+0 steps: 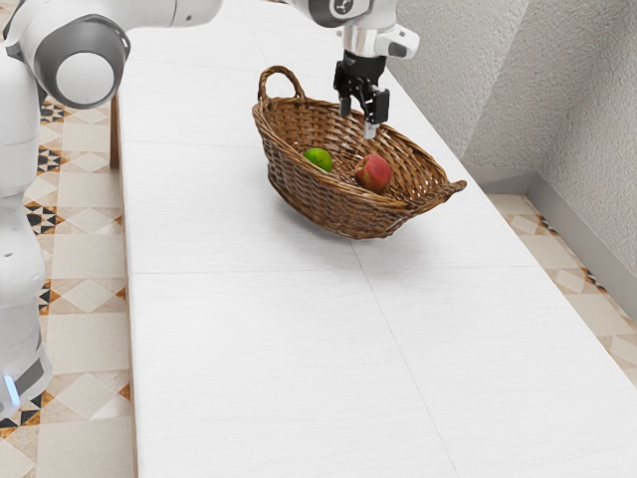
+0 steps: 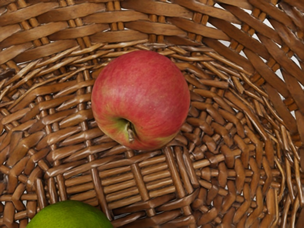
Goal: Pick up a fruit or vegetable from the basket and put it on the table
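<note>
Grasping and placing are both remaining to be done: the black two-finger gripper (image 1: 358,122) is hovering open over the brown woven wicker basket (image 1: 323,211). Inside its rim, the round red apple (image 2: 145,90) is lying apart from the round green fruit (image 2: 70,217), showing yellowish-green around its stem.

- One wicker basket (image 1: 317,202), with two fruits in it — one of each kind
- One red apple (image 2: 142,95)
- One green, lime-like fruit (image 2: 70,216)
- One white tabletop (image 1: 239,358)
- One robot arm (image 1: 75,35) — bearing one claw (image 1: 358,119)
</note>
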Robot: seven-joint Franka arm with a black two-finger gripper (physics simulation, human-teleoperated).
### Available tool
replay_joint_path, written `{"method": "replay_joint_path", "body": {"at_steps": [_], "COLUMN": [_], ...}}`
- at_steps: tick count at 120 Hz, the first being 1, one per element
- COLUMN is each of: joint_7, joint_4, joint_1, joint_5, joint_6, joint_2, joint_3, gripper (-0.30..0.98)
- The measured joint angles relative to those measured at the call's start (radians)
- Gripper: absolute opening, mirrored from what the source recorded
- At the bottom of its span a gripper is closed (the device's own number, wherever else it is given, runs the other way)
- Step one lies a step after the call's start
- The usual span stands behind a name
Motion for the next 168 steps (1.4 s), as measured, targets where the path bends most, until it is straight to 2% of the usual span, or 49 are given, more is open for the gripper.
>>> {"method": "replay_joint_path", "body": {"at_steps": [18, 37, 64, 67, 72, 80, 92, 103, 118, 127, 133, 152, 168], "joint_7": [-0.003, -0.005, -0.007, -0.006, -0.001, 0.014, 0.054, 0.092, 0.142, 0.168, 0.184, 0.229, 0.263], "joint_4": [0.034, 0.074, 0.086, 0.086, 0.087, 0.082, 0.065, 0.01, -0.038, -0.037, -0.034, -0.016, -0.004], "joint_1": [-0.009, -0.01, -0.002, -0.002, -0.033, -0.108, -0.212, -0.265, -0.171, -0.063, -0.025, -0.094, -0.102], "joint_5": [0.012, 0.103, 0.133, 0.153, 0.192, 0.205, 0.193, 0.173, 0.138, 0.125, 0.116, 0.1, 0.097], "joint_6": [0.0, 0.0, -0.006, -0.013, -0.025, -0.057, -0.1, -0.124, -0.109, -0.101, -0.097, -0.088, -0.085], "joint_2": [-0.011, -0.014, -0.022, -0.033, -0.054, -0.066, -0.067, -0.057, -0.057, -0.037, -0.02, -0.001, -0.002], "joint_3": [-0.002, -0.001, -0.005, -0.016, -0.027, -0.034, -0.018, 0.053, 0.163, 0.187, 0.19, 0.19, 0.19], "gripper": [0.69, 0.69, 0.69, 0.69, 0.69, 0.69, 0.69, 0.68, 0.68, 0.69, 0.69, 0.69, 0.69]}}
